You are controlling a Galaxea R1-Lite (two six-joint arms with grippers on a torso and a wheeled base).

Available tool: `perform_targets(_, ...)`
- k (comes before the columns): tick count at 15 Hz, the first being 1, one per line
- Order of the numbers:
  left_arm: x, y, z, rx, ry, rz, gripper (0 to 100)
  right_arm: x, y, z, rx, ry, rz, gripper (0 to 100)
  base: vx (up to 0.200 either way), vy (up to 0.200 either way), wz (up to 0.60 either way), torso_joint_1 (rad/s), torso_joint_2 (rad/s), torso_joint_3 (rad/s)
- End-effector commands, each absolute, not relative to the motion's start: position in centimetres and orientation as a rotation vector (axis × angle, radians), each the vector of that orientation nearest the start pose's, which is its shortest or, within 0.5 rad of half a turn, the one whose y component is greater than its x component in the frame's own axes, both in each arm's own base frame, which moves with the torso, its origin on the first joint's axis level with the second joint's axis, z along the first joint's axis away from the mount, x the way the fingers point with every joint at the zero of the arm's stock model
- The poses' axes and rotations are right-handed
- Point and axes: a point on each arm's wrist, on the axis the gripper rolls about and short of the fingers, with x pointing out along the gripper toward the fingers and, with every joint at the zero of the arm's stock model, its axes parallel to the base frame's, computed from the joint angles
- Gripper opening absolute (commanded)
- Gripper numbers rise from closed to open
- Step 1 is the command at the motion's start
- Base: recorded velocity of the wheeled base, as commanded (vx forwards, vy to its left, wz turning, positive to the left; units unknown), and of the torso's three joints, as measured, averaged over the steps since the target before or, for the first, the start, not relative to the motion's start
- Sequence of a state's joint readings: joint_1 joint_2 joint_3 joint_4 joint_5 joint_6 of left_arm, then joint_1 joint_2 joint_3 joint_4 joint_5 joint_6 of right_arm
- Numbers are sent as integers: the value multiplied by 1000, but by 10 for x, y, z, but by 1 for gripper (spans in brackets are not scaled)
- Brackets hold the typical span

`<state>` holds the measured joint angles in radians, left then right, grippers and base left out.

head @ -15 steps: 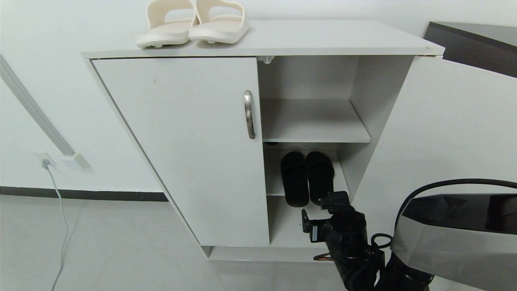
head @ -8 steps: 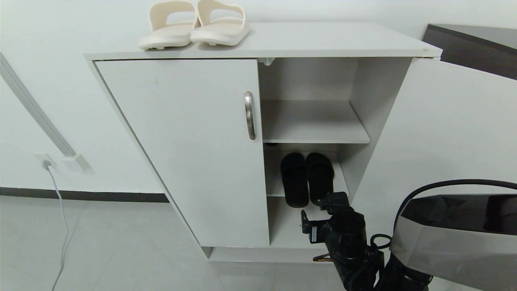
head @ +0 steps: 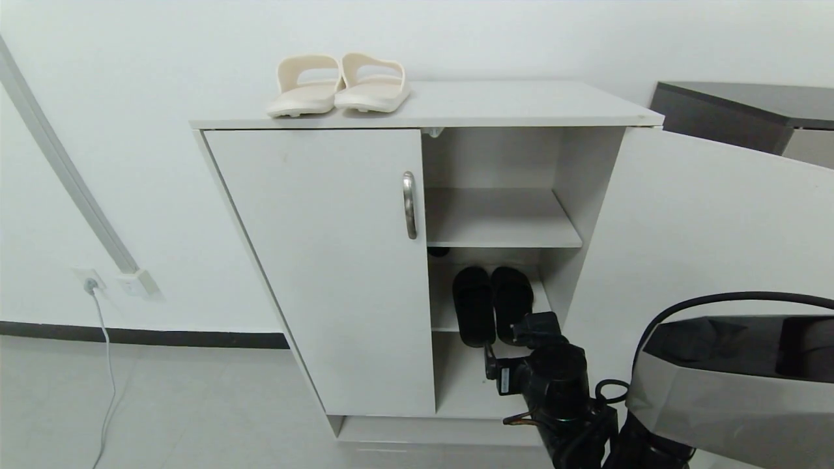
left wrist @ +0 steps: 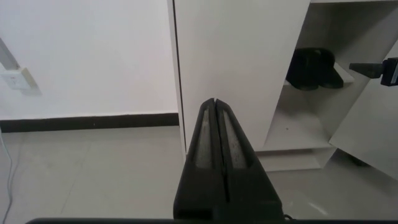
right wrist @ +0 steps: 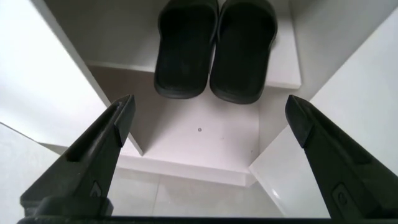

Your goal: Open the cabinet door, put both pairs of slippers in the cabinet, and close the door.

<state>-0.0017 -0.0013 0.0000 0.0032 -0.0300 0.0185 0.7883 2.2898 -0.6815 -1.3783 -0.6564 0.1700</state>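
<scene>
Right pincer (head: 531, 326) open by black slippers (head: 492, 303), left pincer (left wrist: 214, 106) closed; reaching for those slippers, I could clip the open door (head: 704, 228).

The head camera pulls back from the white two-door cabinet (head: 313, 260), so the whole picture shifts. The cabinet now sits lower and smaller in it, with more of the white wall (head: 163, 58) showing above its top and more of the dark-topped unit (head: 743, 107) at the far right. The cream pair of slippers (head: 339, 85) on the cabinet top and the black pair of slippers (head: 492, 303) on the middle shelf (head: 442, 307) shift with the picture, not against the cabinet. The right gripper (head: 533, 324) keeps its spot in the head view, and its black tip now covers more of the near end of the right black slipper.
</scene>
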Motion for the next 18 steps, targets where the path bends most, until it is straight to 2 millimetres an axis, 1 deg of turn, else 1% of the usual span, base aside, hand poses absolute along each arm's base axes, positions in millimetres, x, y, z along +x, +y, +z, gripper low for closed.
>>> perform_targets(1, -23, -1, 75, 20, 3, -31, 0, 264, 247, 22, 10, 191, 115, 100, 0, 0, 0, -2, 2, 203)
perform_targets(5, -23, -1, 75, 23, 1, -31, 0, 266, 248, 28, 29, 166, 116, 100, 0, 0, 0, 2, 4, 139)
perform_targets(7, -23, -1, 75, 21, 1, -31, 0, 266, 248, 39, 37, 145, 122, 100, 0, 0, 0, 0, 0, 0)
perform_targets(8, -23, -1, 75, 21, 1, -31, 0, 270, 248, 54, -21, 117, 127, 100, 0, 0, 0, 0, 0, 0)
perform_targets(9, -23, -1, 75, 21, 1, -31, 0, 272, 247, 60, -48, 105, 130, 100, 0, 0, 0, 0, 0, 0)
perform_targets(10, -23, -1, 75, 21, 1, -31, 0, 272, 251, 63, -40, 94, 144, 100, 0, 0, 0, 0, 0, 0)
perform_targets(12, -23, -1, 75, 20, 1, -31, 0, 266, 252, 57, -47, 113, 157, 100, 0, 0, 0, 0, 0, 0)
perform_targets(15, -23, -1, 75, 20, 1, -31, 0, 266, 252, 54, -46, 119, 155, 100, 0, 0, 0, 0, 0, 0)
perform_targets(18, -23, -1, 75, 18, 1, -31, 0, 266, 252, 52, -46, 119, 156, 100, 0, 200, 0, 2, -1, 4)
